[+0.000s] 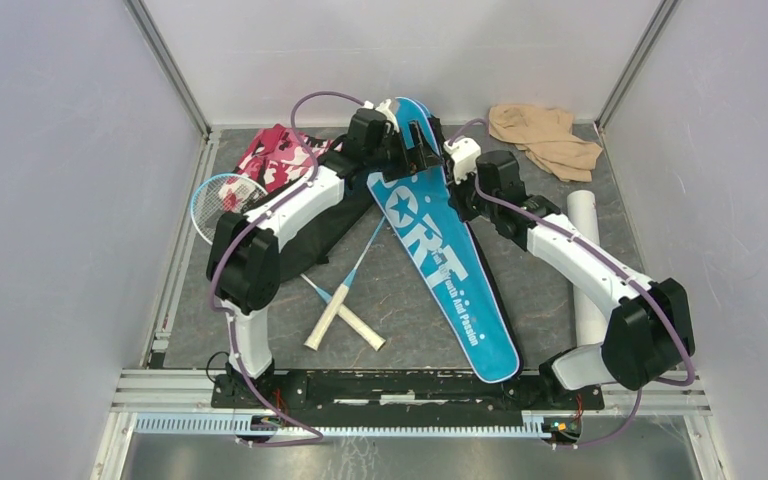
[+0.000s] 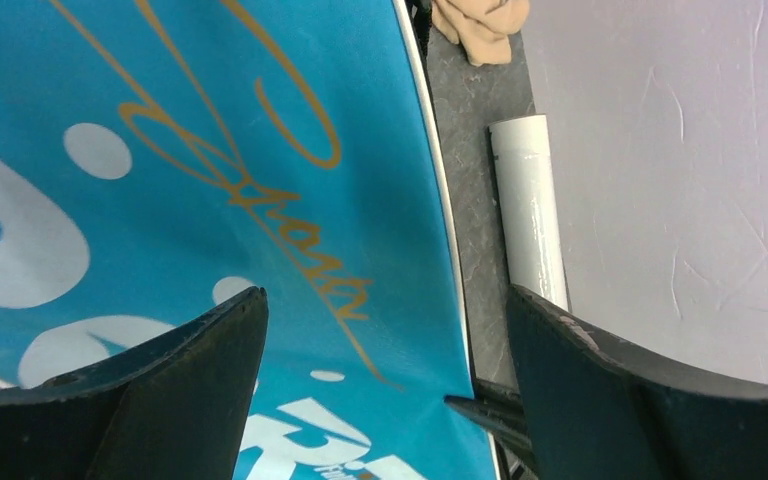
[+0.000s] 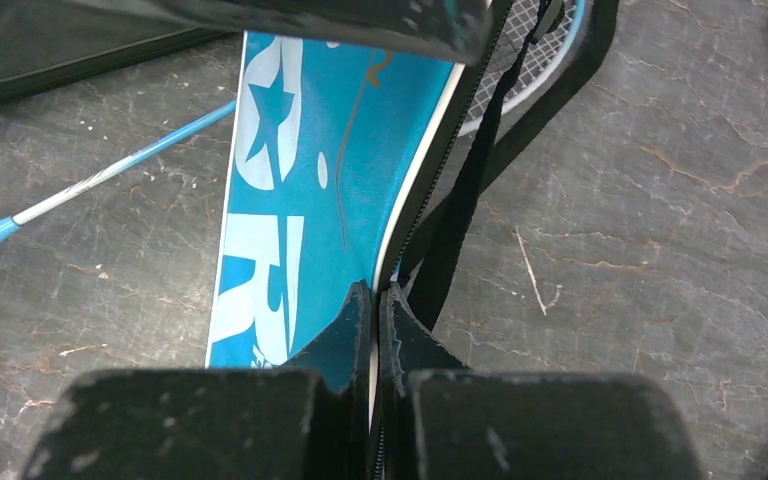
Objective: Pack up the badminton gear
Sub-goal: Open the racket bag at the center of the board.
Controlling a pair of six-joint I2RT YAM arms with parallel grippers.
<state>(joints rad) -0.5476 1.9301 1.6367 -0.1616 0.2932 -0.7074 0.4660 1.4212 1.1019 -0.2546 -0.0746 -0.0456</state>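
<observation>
Currently pinched: blue "SPORT" cover point(image 1: 440, 250), its zip edge clamped in the closed right gripper point(image 3: 372, 300), likely to hold the flap up.
Left gripper point(image 2: 385, 300): jaws wide, empty, hovering over the cover's head end, seemingly ready to assist.
Racket point(image 3: 520, 55): strings show beyond the cover's zip edge.
White tube point(image 1: 585, 260): right of the cover, apart.

Two rackets point(image 1: 325, 320), one blue cover point(image 1: 440, 250), one black cover point(image 1: 305, 245), one white tube point(image 1: 583, 215), two cloths point(image 1: 545, 135).

Top view: left arm point(image 1: 290, 205) hides most of the black cover point(image 1: 322, 236) and the first letter on the blue cover point(image 1: 450, 270); right arm point(image 1: 580, 258) hides part of the white tube point(image 1: 584, 222). Right wrist view: racket head point(image 3: 532, 42) mostly concealed beneath the blue cover.
</observation>
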